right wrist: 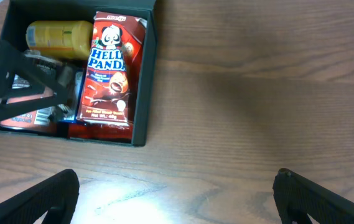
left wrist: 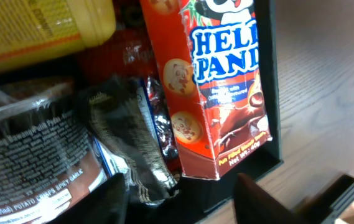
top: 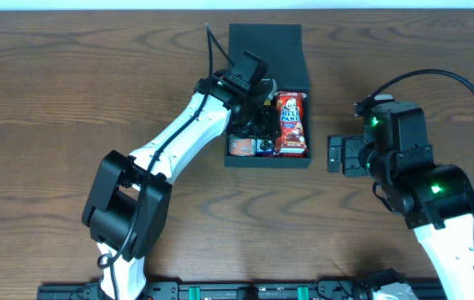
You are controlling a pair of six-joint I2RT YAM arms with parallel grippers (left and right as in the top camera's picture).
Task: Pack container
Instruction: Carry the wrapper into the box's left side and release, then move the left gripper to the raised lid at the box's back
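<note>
The dark square container (top: 268, 163) stands at mid-table, its flap lid (top: 266, 42) open toward the back. Inside are a red Hello Panda box (top: 291, 123), a yellow tub (left wrist: 40, 25), a potato chips tub (left wrist: 27, 155) and a dark foil packet (left wrist: 127, 137). My left gripper (top: 257, 117) is inside the container. In the left wrist view its fingers (left wrist: 183, 202) are open, with the foil packet's end between them. My right gripper (top: 336, 154) is open and empty over the table, right of the container (right wrist: 142, 93).
The wooden table (top: 403, 50) lies around the container. In the right wrist view the left arm's gripper (right wrist: 15, 74) covers the left half of the container, beside the Hello Panda box (right wrist: 108, 68).
</note>
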